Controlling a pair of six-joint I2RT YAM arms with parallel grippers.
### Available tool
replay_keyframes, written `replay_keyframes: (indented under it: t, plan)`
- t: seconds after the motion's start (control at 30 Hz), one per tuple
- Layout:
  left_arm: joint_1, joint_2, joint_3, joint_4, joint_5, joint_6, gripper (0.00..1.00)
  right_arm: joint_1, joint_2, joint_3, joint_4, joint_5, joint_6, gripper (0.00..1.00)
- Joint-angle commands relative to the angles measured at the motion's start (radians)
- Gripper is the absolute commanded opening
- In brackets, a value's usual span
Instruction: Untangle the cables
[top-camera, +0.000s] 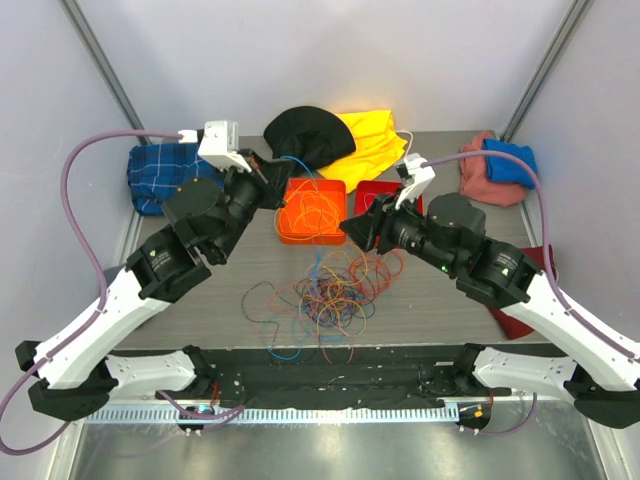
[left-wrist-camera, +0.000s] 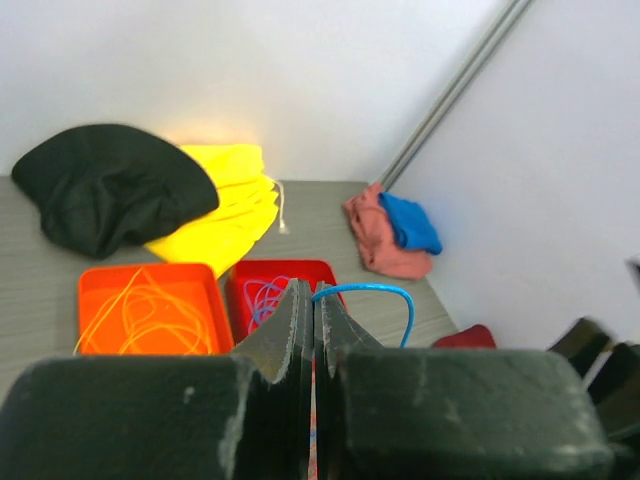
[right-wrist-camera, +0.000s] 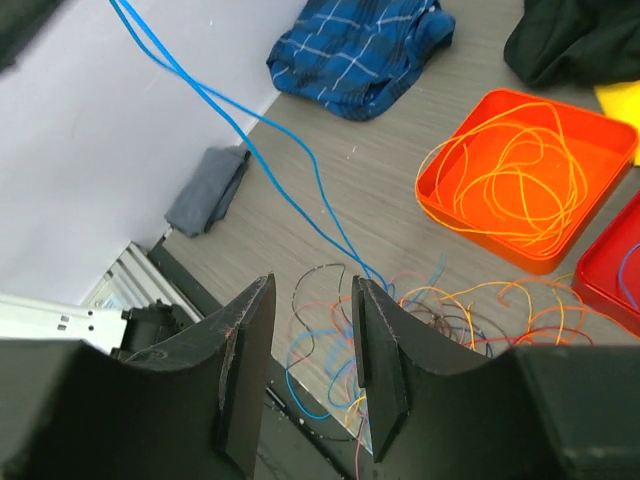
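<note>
A tangle of thin coloured cables (top-camera: 335, 290) lies on the table in front of both arms; it also shows in the right wrist view (right-wrist-camera: 440, 310). My left gripper (top-camera: 262, 178) is raised over the orange tray (top-camera: 310, 238) and shut on a blue cable (left-wrist-camera: 395, 295), pinched at the fingertips. The blue cable (right-wrist-camera: 250, 145) hangs loosely as a double strand from up there down into the tangle. My right gripper (top-camera: 352, 228) is open and empty, above the tangle's far edge, jaws apart (right-wrist-camera: 312, 290) over loose strands.
The orange tray holds a coiled orange cable (right-wrist-camera: 510, 180). A red tray (top-camera: 375, 186) beside it holds a purple cable (left-wrist-camera: 265, 297). Black (top-camera: 308, 135), yellow (top-camera: 372, 145), blue plaid (top-camera: 160, 172), pink and blue (top-camera: 495, 170) cloths line the back. A dark red cloth (top-camera: 520, 320) lies right.
</note>
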Motion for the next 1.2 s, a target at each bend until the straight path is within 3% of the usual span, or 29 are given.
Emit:
replay_keyframes:
  t: [0.0,0.33,0.7,0.93,1.17]
  plan:
    - [0.003,0.034,0.107,0.045,0.072,0.046,0.00,-0.002,0.003,0.002,0.120,-0.042,0.004,0.44]
    - [0.003,0.153,0.364,-0.001,0.142,0.124,0.00,-0.002,0.049,-0.007,0.185,-0.083,0.007,0.45]
    - [0.003,0.232,0.630,-0.004,0.143,0.245,0.00,-0.002,-0.025,-0.071,0.148,-0.002,-0.007,0.44]
    - [0.003,0.255,0.713,-0.002,0.158,0.267,0.00,0.000,-0.025,-0.073,0.170,-0.001,-0.002,0.44]
    - [0.003,0.244,0.632,0.001,0.183,0.221,0.00,0.000,0.013,-0.036,0.248,-0.054,0.007,0.49]
